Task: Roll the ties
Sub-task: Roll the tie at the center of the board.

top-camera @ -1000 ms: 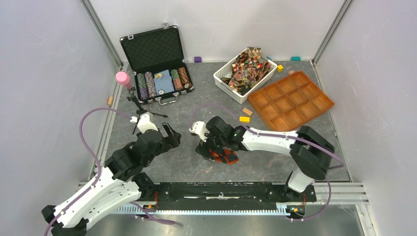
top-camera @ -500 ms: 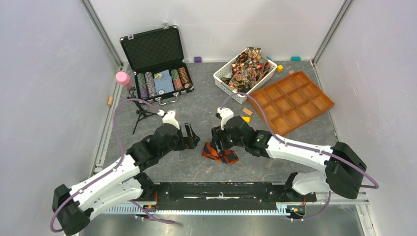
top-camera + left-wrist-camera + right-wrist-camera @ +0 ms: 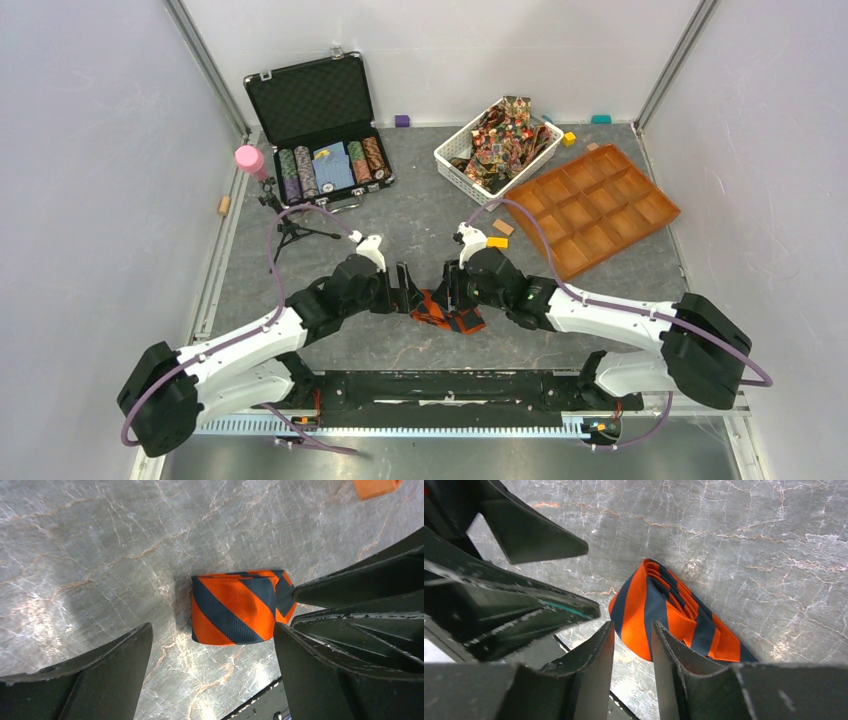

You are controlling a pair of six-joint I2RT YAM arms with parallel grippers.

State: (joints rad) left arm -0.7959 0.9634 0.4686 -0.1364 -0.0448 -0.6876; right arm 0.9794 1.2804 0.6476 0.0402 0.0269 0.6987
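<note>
From above, we see the orange-and-dark striped fabric necktie (image 3: 447, 311) folded short at the near middle of the grey bench (image 3: 400, 215). Its long axis runs roughly left to right, between left hand (image 3: 405, 292) and right hand (image 3: 452, 290).

Left wrist: that hand stands wide.

Right wrist: fingers narrow at the fold's edge, and we cannot tell if they grip.

We judge the roll is barely begun; next, pinch one end firmly.

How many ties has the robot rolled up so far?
None yet; one orange striped tie looks only folded on the table. The open left gripper and the right gripper flank it; a grip is unclear. The patterned ties in the basket are all left to roll.
</note>
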